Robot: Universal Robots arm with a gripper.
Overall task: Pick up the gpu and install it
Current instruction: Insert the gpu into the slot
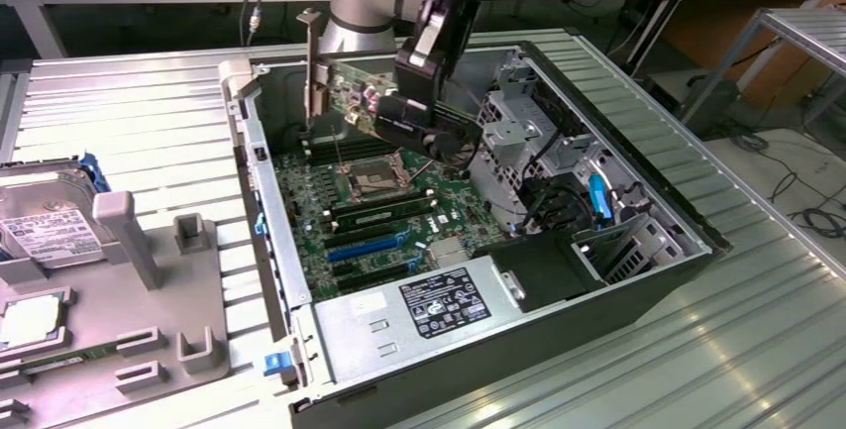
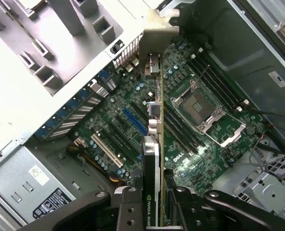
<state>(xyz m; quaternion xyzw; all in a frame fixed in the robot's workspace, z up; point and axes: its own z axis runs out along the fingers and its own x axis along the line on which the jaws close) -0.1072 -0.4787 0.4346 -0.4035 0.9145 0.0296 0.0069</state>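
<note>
The gpu [image 1: 347, 87] is a green card with a black face and a silver end bracket [image 1: 313, 57]. It hangs upright on its edge above the motherboard [image 1: 383, 216] inside the open computer case [image 1: 635, 251]. My gripper [image 1: 403, 102] holds the card's black end from above. In the wrist view the gpu [image 2: 152, 144] runs edge-on between the fingers [image 2: 128, 207], its bracket [image 2: 156, 33] toward the case's rear wall. Below it lie the expansion slots [image 2: 134, 120] and the motherboard [image 2: 190, 159]; the card sits apart from them.
The empty CPU socket [image 1: 374, 183] and memory slots [image 1: 383, 213] lie beside the card's path. A metal drive cage [image 1: 529, 137] with black cables stands at the exterior view's right, the power supply [image 1: 423, 310] at the front. A grey fixture [image 1: 133, 280] holding a hard drive [image 1: 47, 236] sits left of the case.
</note>
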